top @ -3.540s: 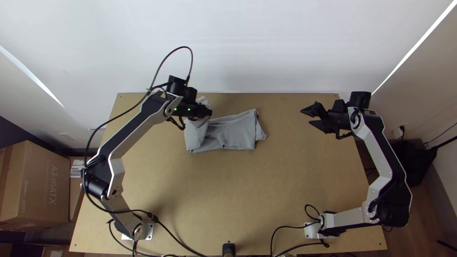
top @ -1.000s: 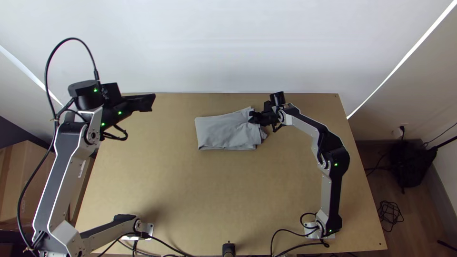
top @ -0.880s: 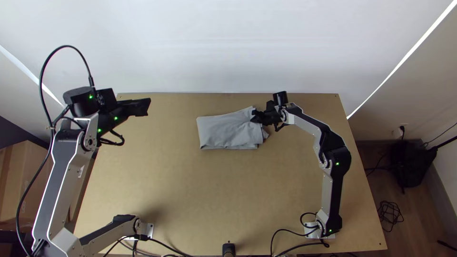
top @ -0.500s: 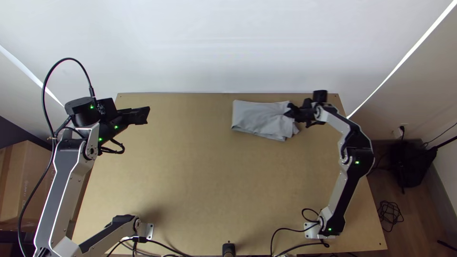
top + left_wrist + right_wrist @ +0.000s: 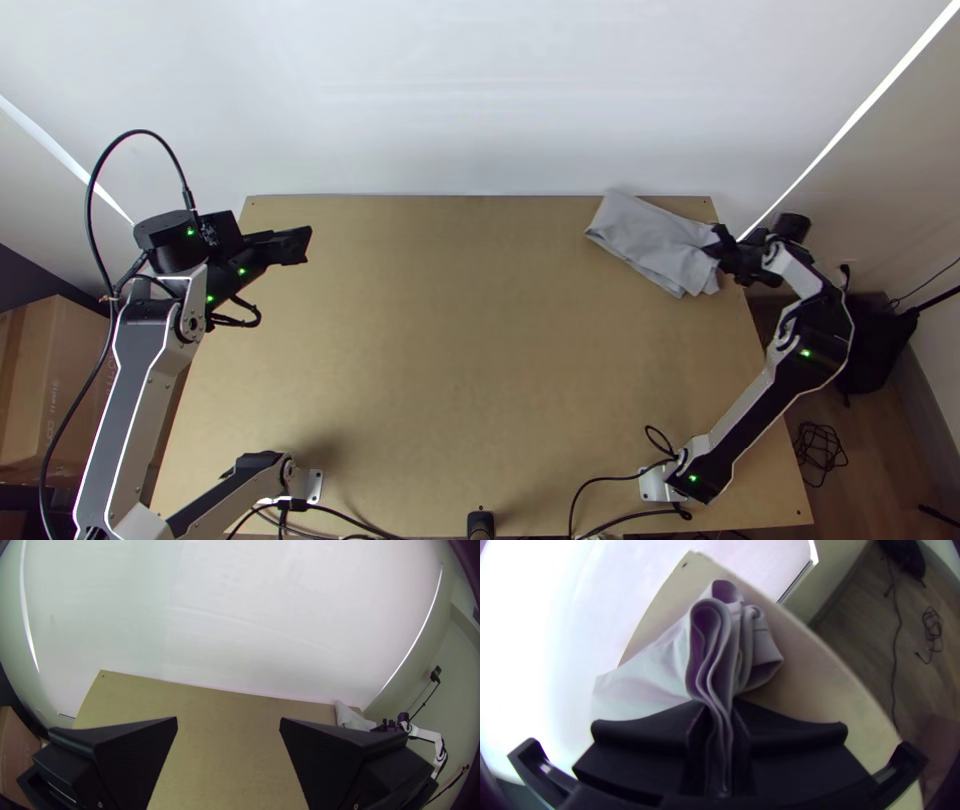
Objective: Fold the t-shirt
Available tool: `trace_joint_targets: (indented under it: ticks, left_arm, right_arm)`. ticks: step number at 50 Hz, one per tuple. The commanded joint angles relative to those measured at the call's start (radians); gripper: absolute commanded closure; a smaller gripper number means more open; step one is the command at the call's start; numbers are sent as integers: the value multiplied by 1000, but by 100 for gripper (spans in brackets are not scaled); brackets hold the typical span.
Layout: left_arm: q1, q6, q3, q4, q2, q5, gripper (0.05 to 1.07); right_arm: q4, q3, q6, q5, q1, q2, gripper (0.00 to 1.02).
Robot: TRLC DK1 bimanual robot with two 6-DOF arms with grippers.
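Observation:
Folded into a compact light grey bundle, the t-shirt (image 5: 650, 240) lies at the table's far right corner. My right gripper (image 5: 712, 245) is at its right end. In the right wrist view several layers of the t-shirt (image 5: 655, 675) are pinched where my right gripper (image 5: 719, 715) is shut on them. Off at the table's far left, my left gripper (image 5: 308, 240) is away from the cloth. Its two fingers stand wide apart in the left wrist view, where my left gripper (image 5: 228, 722) has nothing between them.
The wooden table (image 5: 430, 380) stretches bare between the arms, with a white wall (image 5: 480, 100) along its far edge. Cables (image 5: 590, 510) run over the near edge by both bases. A cardboard box (image 5: 50, 390) stands left of the table.
The right gripper came to the t-shirt and has pulled it rightward, turning it. The left gripper let go and moved off to the left. The cloth's left part now lies flatter.

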Motion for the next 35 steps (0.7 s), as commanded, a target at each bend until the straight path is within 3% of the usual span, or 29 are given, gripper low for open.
trace_joint_targets:
  ticks: [1,3,5,15,26,35]
  left_arm:
    - [10,-15,-33,16,-23,8,9]
    - [14,-13,-38,16,-26,8,9]
    - [20,-13,-43,16,-29,8,9]
    - [73,1,-96,79,-51,8,9]
    - [115,4,-110,113,-72,9,9]
    - [130,15,-170,179,-126,8,9]
  right_arm:
    - [-33,31,-46,31,-47,-24,50]
    - [-58,29,-78,48,-52,-39,14]
    - [-72,25,-115,86,-52,-56,4]
    - [14,-41,-178,238,-112,-200,4]
    - [235,-184,-323,270,-165,-499,4]
    - [260,-230,-380,270,-161,-725,4]
